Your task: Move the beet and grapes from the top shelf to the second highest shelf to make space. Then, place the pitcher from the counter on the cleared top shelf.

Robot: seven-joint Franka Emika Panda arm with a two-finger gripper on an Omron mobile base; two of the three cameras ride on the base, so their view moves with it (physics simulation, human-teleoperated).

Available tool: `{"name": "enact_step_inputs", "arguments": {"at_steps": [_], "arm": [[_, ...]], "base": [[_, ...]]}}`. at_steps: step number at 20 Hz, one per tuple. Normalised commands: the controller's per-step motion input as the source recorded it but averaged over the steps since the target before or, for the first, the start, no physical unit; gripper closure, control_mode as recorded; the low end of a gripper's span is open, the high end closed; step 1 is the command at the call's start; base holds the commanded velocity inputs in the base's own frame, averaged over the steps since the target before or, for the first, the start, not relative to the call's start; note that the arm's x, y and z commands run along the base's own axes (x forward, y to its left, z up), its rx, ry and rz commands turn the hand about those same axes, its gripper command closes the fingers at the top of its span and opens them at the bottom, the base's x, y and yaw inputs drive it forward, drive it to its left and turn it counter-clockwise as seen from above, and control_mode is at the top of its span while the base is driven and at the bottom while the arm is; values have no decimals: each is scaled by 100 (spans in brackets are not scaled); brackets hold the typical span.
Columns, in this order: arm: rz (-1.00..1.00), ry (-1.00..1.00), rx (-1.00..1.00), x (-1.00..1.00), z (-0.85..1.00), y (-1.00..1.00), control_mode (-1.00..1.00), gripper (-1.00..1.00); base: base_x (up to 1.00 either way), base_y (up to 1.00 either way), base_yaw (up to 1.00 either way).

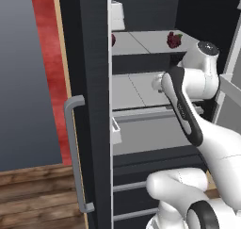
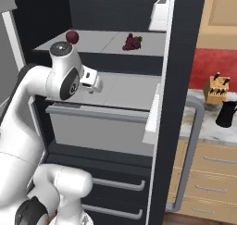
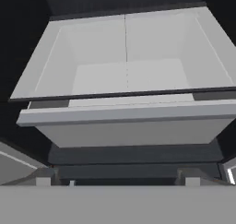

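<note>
Nothing done yet: beet (image 2: 71,36) and grapes (image 2: 131,42) are sitting on the top shelf (image 2: 97,42) at upper frame, pitcher (image 2: 226,114) is waiting on the table (image 2: 203,127) at right, gripper (image 3: 117,184) is hovering wide open and empty facing the second highest shelf (image 3: 126,75).

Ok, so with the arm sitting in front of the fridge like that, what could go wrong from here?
1. The beet sits near the top shelf front edge; being round, it may roll off if the open fingers nudge it.
2. The grapes lie farther along, so reaching them past the fridge door may clip it.
3. The pitcher is tall and may not clear that shelf.
</note>
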Motion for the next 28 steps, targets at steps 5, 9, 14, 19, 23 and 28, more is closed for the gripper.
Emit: {"name": "enact_step_inputs", "arguments": {"at_steps": [5, 9, 14, 19, 23, 28], "arm": [[-1, -27, 4, -6, 42, -17, -100, -100], [-2, -13, 0, 0, 52, -5, -100, -100], [-13, -4, -2, 0, 67, -11, -100, -100], [-20, 0, -7, 8, 62, -19, -100, -100], [-19, 2, -6, 20, 40, -28, -100, -100], [-11, 0, 0, 32, 9, -37, -100, -100]], "base": [[0, 0, 0], [0, 0, 0], [0, 0, 0], [0, 0, 0], [0, 0, 0], [0, 0, 0]]}}
